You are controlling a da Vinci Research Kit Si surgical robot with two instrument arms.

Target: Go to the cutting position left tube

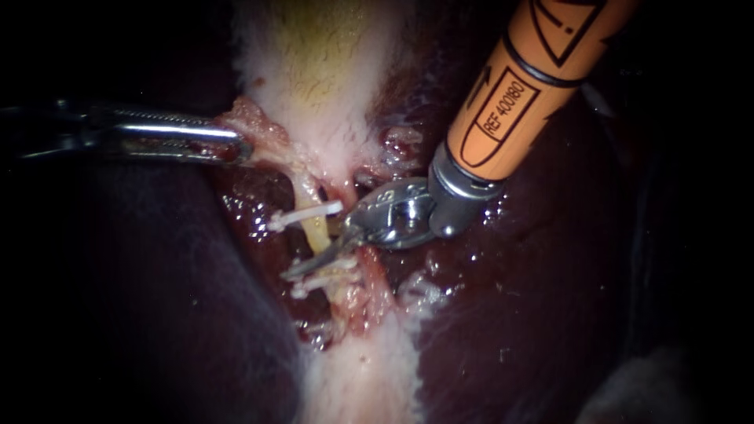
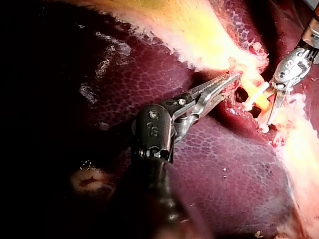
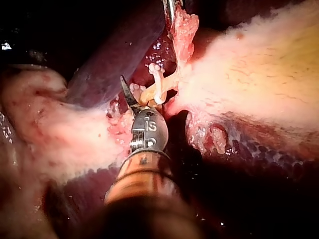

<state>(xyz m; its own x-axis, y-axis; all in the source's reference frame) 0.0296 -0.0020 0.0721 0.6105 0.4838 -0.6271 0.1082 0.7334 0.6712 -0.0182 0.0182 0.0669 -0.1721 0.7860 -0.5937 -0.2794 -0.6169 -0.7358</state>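
Left instrument [image 1: 238, 149] reaches in from the left, its jaws closed on the pale tissue [image 1: 263, 133] just up and left of the tube [image 1: 316, 232]. The tube runs down the middle, with liver [image 1: 518, 314] on either side. One clip [image 1: 306, 215] sits across the tube above, and the lower clips [image 1: 322, 280] sit across it below. Right instrument [image 1: 314, 261] comes in from the upper right, its tip crossing the tube between that upper clip and the lower clips.

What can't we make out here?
- Endoscope: tube where the right instrument crosses it.
- Endoscope: lower clips, too small to count.
- Left wrist: left instrument tips, buried in tissue.
- Right wrist: tube stretch behind the right instrument's head.
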